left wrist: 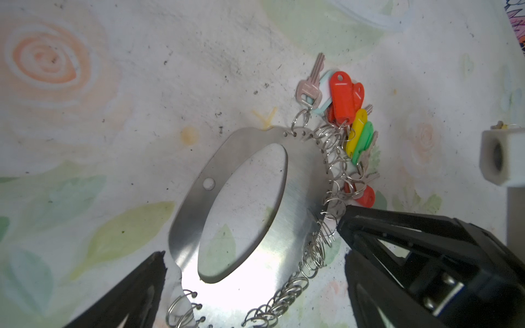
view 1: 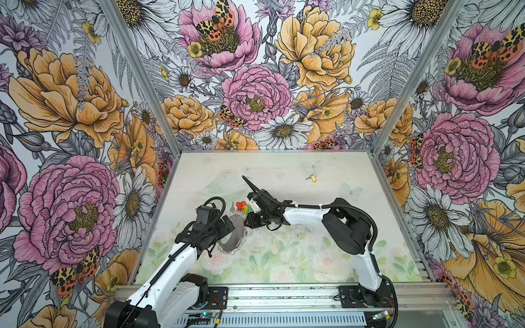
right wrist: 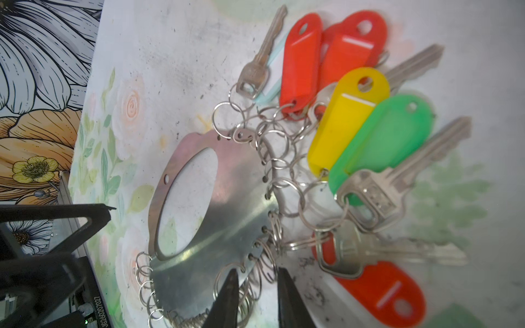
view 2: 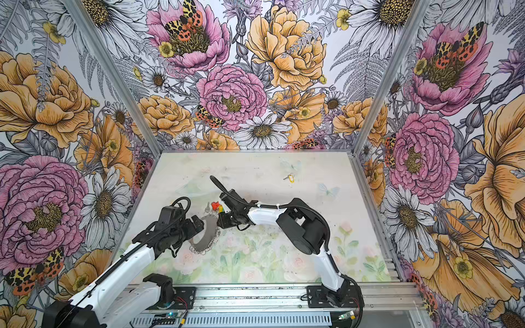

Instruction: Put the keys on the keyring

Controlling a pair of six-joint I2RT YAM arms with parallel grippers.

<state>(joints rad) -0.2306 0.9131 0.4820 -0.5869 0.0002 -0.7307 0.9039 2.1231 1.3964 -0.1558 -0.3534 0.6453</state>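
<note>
The keyring (view 1: pixel 236 232) lay flat on the table (view 1: pixel 298 255) between both grippers, tagged keys (right wrist: pixel 369 196) at its edge. One yellow-tagged key (view 1: pixel 312 178) lay well apart. The left gripper (left wrist: pixel 250 241) was spread wide across it. The right gripper (right wrist: pixel 257 279) stood narrowly apart around small rings (right wrist: pixel 268 257); if it pinched one, I could not tell.

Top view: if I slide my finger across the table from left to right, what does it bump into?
left gripper → keyring → right gripper → lone key with the yellow tag

Bright glare on keyring (left wrist: pixel 298 198); soft edges
</note>
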